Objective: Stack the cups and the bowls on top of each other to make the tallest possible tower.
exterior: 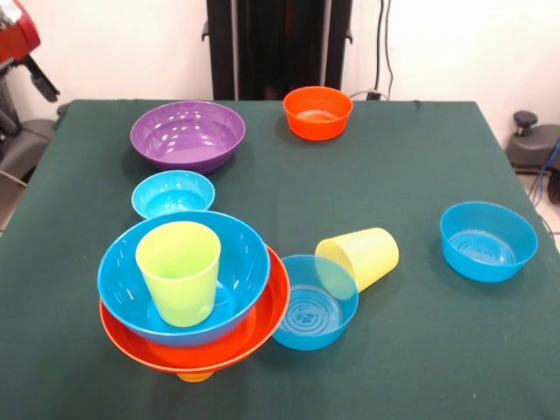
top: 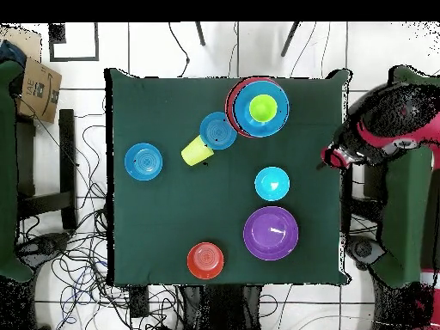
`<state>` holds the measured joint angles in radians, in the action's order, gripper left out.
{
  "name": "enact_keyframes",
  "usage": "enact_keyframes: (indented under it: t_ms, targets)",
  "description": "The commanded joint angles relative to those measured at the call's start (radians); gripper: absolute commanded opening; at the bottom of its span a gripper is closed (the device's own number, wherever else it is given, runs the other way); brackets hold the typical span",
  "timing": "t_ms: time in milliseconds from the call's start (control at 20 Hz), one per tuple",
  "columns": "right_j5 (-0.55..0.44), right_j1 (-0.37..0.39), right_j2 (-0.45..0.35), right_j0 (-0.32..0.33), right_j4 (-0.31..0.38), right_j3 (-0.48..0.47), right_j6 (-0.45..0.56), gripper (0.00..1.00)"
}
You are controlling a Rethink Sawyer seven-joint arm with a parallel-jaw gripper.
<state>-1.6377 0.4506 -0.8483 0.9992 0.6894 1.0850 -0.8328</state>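
Note:
The tower stands at the near left: a large blue bowl (exterior: 236, 262) nested in a large orange bowl (exterior: 271, 311) over an orange cup (exterior: 194, 376), mostly hidden. A lime green cup (exterior: 179, 271) stands upright in the blue bowl; it also shows in the overhead view (top: 262, 108). A pale yellow cup (exterior: 360, 255) lies on its side, touching a medium blue bowl (exterior: 313, 302). Another medium blue bowl (exterior: 488, 241), a small blue bowl (exterior: 173, 194), a purple bowl (exterior: 187, 134) and a small orange bowl (exterior: 318, 112) sit apart. The gripper (top: 331, 158) is drawn back off the table's edge, holding nothing.
The green table (exterior: 402, 166) carries everything. The red arm (top: 382, 133) is beside the table's side, seen at the top left corner in the front view (exterior: 16, 35). The black pedestal (exterior: 280, 48) stands behind. A cardboard box (top: 39, 86) and cables lie on the floor.

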Motion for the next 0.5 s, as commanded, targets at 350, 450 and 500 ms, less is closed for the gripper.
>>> enact_keyframes:
  t_ms: [350,450,500]
  targets:
    - [0.210,-0.021,0.083,-0.015,-0.012,0.283,0.012,1.00]
    - [0.205,-0.020,0.090,-0.017,-0.028,0.297,-0.001,1.00]
    - [0.203,-0.019,0.092,-0.018,-0.034,0.303,-0.004,1.00]
